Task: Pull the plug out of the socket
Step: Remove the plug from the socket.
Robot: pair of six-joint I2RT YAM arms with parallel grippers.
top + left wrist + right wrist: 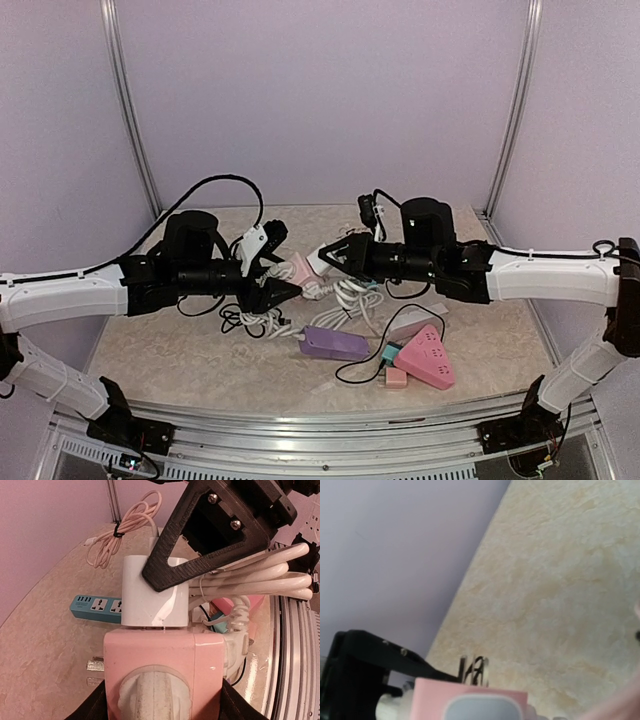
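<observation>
Pale lilac walls (320,90) close in a beige, marble-patterned table (180,350). Two black-and-white arms reach in from 9 and 3 o'clock and meet above the middle of the table.

The left pincer (288,290) is clamped on a pink socket (300,268), which is held in the air at the centre of the top view. In the left wrist view, its dark fingers (87,711) press against both sides of the socket block at 6 o'clock.

A white plug (320,258) sits at 12 o'clock in that view, square to the socket's face. It stands a thin gap off, with the prongs showing, and is not pulled free. The right pincer (335,255) pinches this plug. One black finger (170,570) lies across its front, and the other finger is hidden behind it.

A thick white cord (260,575) runs off at 3 o'clock in a bundle. From the right wrist, the socket shows only as a pink edge at 6 o'clock, with bare table beyond it.

On the table under the arms, in the top view:
- A purple strip (335,343) lies at 6 o'clock from the socket.
- A pink triangular strip (427,357) lies at 4 o'clock from the socket, well apart from it.

The left wrist view also shows a blue strip (97,607) flat at 9 o'clock. A coiled pink cord (125,530) lies at 11 o'clock near the wall.
</observation>
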